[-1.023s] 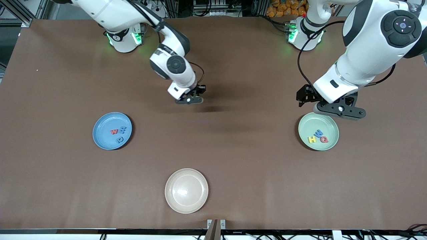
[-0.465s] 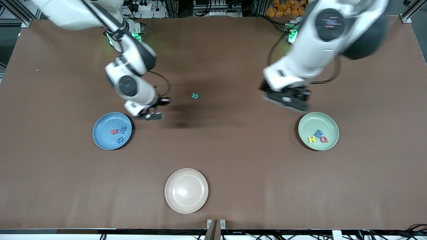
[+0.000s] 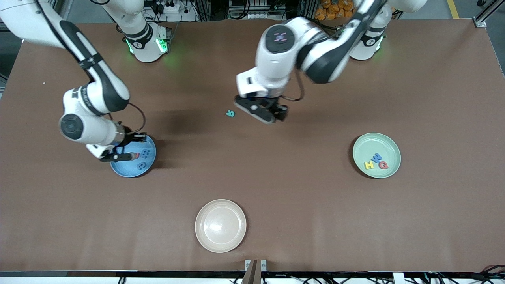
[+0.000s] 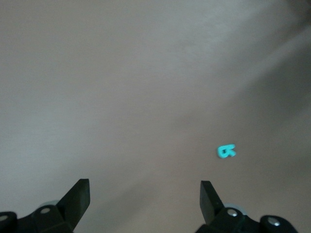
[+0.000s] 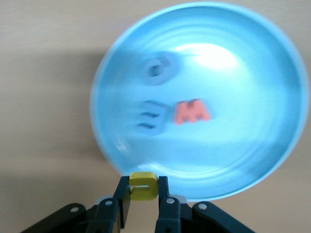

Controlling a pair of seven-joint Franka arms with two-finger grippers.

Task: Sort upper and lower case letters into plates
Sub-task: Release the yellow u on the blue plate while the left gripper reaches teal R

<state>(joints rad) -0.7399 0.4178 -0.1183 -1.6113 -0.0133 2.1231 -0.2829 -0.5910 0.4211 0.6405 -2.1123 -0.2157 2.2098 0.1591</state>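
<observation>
My right gripper (image 3: 127, 149) hangs over the sky blue plate (image 3: 130, 173), shut on a yellow letter (image 5: 143, 186) at the plate's (image 5: 243, 145) rim. A red letter (image 5: 192, 111) and two blue letters (image 5: 158, 68) lie in that plate. My left gripper (image 3: 263, 114) is open over the table's middle with nothing between its fingers (image 4: 83, 194). A teal letter (image 3: 230, 113) lies on the brown table just beside it, toward the right arm's end, and also shows as the teal letter (image 4: 226, 151) in the left wrist view. The mint green plate (image 3: 371, 146) holds a yellow H (image 3: 369, 165), a blue W (image 3: 378, 158) and a red Q (image 3: 383, 165).
A beige plate (image 3: 220, 225) with nothing in it sits near the table's front edge, nearer to the front camera than the other plates. The brown table mat (image 3: 300, 189) covers the whole table.
My right arm swung from the table's middle to over the blue plate, carrying the yellow letter. My left arm moved from the green plate to the middle, beside the uncovered teal letter.
</observation>
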